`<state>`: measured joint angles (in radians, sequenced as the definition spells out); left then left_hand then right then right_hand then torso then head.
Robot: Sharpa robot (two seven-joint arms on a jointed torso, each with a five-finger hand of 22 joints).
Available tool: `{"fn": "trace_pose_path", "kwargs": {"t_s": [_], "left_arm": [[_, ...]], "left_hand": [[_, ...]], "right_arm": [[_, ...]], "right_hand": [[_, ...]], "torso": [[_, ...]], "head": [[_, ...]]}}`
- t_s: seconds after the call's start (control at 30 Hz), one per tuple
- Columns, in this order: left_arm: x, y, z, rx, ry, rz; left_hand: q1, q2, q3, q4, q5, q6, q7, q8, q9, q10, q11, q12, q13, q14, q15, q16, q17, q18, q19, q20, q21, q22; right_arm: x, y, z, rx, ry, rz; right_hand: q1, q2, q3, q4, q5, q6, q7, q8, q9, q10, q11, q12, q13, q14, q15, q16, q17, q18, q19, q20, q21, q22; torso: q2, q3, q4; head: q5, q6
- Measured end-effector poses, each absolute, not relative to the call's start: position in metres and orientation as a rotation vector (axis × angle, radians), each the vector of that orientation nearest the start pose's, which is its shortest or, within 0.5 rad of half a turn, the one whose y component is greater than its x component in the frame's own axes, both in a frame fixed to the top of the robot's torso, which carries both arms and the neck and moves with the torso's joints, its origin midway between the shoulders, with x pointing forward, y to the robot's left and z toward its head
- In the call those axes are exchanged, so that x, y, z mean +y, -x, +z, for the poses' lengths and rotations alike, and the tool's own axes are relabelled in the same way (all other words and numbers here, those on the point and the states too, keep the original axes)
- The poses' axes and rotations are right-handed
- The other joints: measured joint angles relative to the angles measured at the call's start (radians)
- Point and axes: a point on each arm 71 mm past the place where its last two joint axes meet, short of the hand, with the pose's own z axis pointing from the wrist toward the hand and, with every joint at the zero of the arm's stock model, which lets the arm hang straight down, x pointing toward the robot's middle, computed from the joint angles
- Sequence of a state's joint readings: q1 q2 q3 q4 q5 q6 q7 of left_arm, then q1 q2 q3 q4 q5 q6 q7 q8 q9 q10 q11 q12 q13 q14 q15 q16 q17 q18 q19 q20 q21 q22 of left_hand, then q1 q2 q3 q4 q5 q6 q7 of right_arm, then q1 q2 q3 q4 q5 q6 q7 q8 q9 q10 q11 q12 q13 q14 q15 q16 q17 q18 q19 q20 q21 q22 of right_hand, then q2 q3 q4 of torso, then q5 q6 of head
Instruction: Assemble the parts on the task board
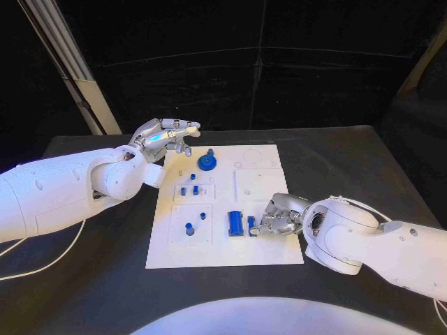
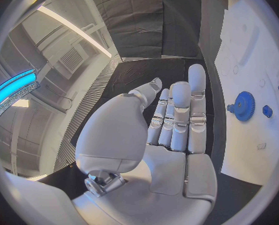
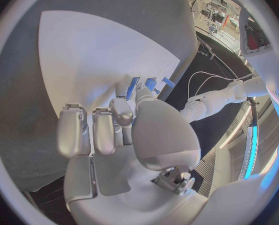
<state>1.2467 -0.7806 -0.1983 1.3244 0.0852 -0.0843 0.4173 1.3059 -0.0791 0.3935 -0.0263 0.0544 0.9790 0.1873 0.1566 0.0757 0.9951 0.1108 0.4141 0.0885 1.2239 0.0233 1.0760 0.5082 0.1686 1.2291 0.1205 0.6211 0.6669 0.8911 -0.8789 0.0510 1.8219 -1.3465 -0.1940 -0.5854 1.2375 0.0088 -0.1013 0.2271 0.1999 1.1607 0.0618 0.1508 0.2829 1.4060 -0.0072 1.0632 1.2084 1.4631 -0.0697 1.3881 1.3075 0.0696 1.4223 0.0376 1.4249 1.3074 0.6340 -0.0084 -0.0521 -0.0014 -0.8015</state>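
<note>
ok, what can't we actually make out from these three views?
- Right hand at the blue block: head view, its fingers cover the contact; right wrist view, the thumb hides it. Grip or touch, cannot tell.
- Small blue pegs on the task board: head view, too small to tell standing from lying.
- Blue gear: left wrist view, fisheye bends it near the rim; whether it is seated is unclear.

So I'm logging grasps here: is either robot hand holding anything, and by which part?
The left robot hand holds nothing, fingers close together. The right robot hand reaches a small blue part on the board; a grip cannot be told.
</note>
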Motion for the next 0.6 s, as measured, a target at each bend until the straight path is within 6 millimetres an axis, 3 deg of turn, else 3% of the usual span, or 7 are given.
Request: {"fn": "trace_pose_path", "kwargs": {"t_s": [0.2, 0.47, 0.6], "left_arm": [[0.2313, -0.5091, -0.2206, 1.535, 1.159, -1.581], [0.2315, -0.5096, -0.2208, 1.535, 1.160, -1.579], [0.2322, -0.5100, -0.2210, 1.535, 1.160, -1.577]], "left_hand": [[0.000, 0.000, -0.001, 0.001, 0.000, -0.002, 0.002, 0.000, 0.000, 0.000, 0.000, 0.000, 0.000, 0.000, 0.000, 0.000, -0.001, 0.000, 0.000, 0.000, 0.000, 0.000], [0.000, 0.000, -0.003, 0.003, 0.000, -0.004, 0.004, 0.000, 0.000, 0.000, 0.000, 0.000, 0.000, 0.000, 0.000, 0.000, -0.002, 0.000, 0.000, 0.000, 0.000, -0.001], [0.000, 0.000, -0.003, 0.003, 0.000, -0.004, 0.004, 0.000, 0.000, 0.000, 0.000, 0.000, 0.000, 0.000, 0.000, 0.000, -0.002, 0.000, 0.000, 0.000, 0.000, -0.001]], "right_arm": [[-0.1581, -0.3777, -0.2756, 2.171, -0.177, 0.541], [-0.1588, -0.3783, -0.2754, 2.162, -0.172, 0.543], [-0.1626, -0.3767, -0.2736, 2.150, -0.175, 0.556]], "right_hand": [[0.018, 0.018, -0.004, -0.010, 0.000, 0.000, 0.000, 0.000, 0.004, 0.000, 0.000, 0.000, 0.001, 0.000, 0.000, 0.000, 0.000, 0.000, 0.000, 0.000, 0.000, 0.000], [0.027, 0.016, -0.019, -0.009, 0.000, -0.002, 0.003, 0.003, 0.004, 0.000, 0.000, 0.000, 0.002, 0.000, 0.000, -0.004, 0.000, 0.000, 0.000, 0.000, 0.000, 0.000], [0.005, 0.000, -0.048, 0.006, -0.011, -0.008, 0.009, 0.003, 0.005, 0.000, 0.000, -0.010, 0.001, 0.000, 0.000, -0.010, -0.007, 0.000, -0.001, 0.001, -0.007, 0.000]], "torso": [[0.000, 0.0004, 0.0003], [0.000, 0.0012, 0.0005], [0.000, 0.0018, -0.0013]], "head": [[0.000, 0.000], [0.003, 0.001], [0.004, 0.003]]}}
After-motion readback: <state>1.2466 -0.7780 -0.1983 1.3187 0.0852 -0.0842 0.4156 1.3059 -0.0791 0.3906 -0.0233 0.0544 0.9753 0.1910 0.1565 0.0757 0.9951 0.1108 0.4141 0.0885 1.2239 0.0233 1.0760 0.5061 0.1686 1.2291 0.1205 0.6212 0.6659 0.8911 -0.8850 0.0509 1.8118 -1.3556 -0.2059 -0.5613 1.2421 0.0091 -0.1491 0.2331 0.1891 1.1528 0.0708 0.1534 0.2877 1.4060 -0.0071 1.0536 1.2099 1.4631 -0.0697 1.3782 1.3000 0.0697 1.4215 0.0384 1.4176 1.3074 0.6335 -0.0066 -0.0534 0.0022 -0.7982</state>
